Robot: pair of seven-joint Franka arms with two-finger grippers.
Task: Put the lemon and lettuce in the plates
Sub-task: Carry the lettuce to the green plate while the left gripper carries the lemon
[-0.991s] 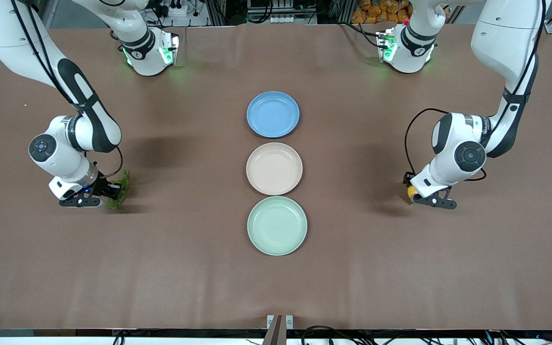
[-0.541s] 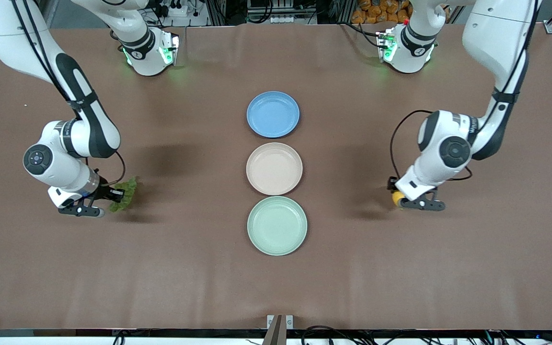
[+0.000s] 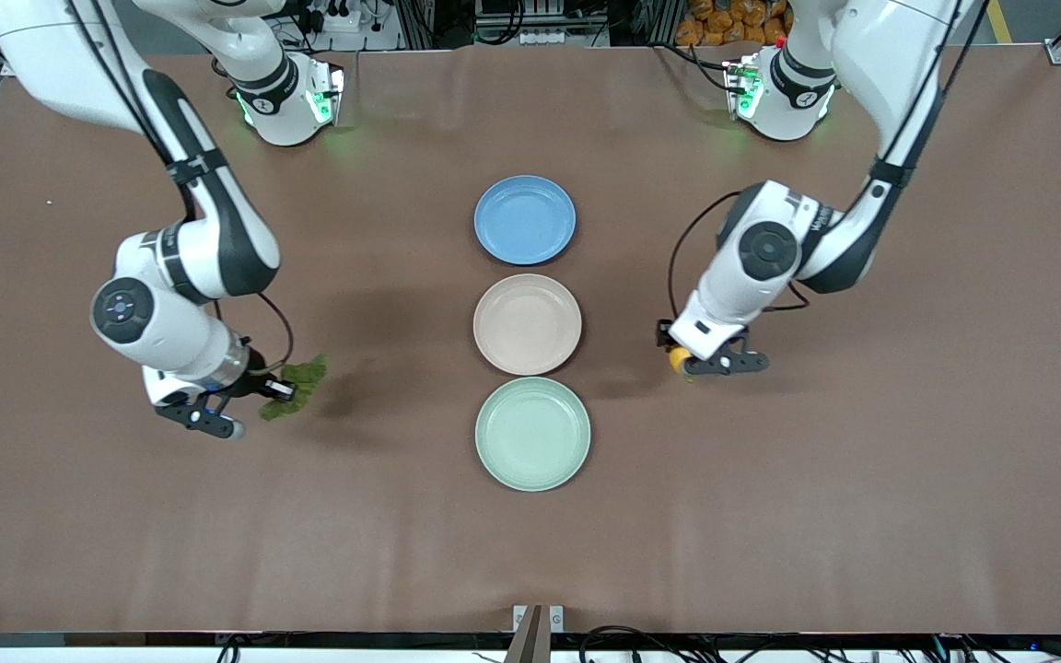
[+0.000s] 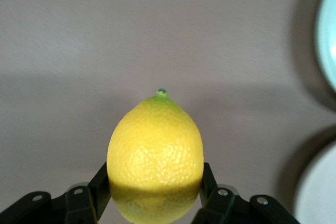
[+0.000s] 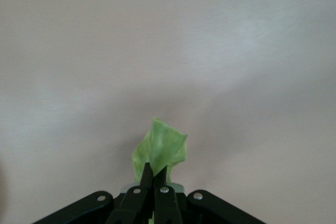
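My left gripper [image 3: 681, 360] is shut on the yellow lemon [image 3: 678, 359], held above the bare table beside the beige plate [image 3: 527, 324], toward the left arm's end. In the left wrist view the lemon [image 4: 155, 157] sits between the two black fingers [image 4: 100, 190]. My right gripper [image 3: 274, 390] is shut on the green lettuce [image 3: 295, 387], held above the table toward the right arm's end; the leaf [image 5: 160, 148] sticks out past the closed fingertips [image 5: 148, 174]. The mint green plate [image 3: 532, 433] lies nearer the front camera than the beige plate. Both plates hold nothing.
A blue plate [image 3: 525, 219] lies farther from the front camera than the beige plate, in line with it. The mint plate's rim [image 4: 326, 35] and the beige plate's rim [image 4: 315, 187] show in the left wrist view. The brown table [image 3: 530, 552] carries nothing else.
Both arms have lifted and swung inward toward the row of plates. The left gripper carried the lemon and the right gripper carried the lettuce closer to the plates.
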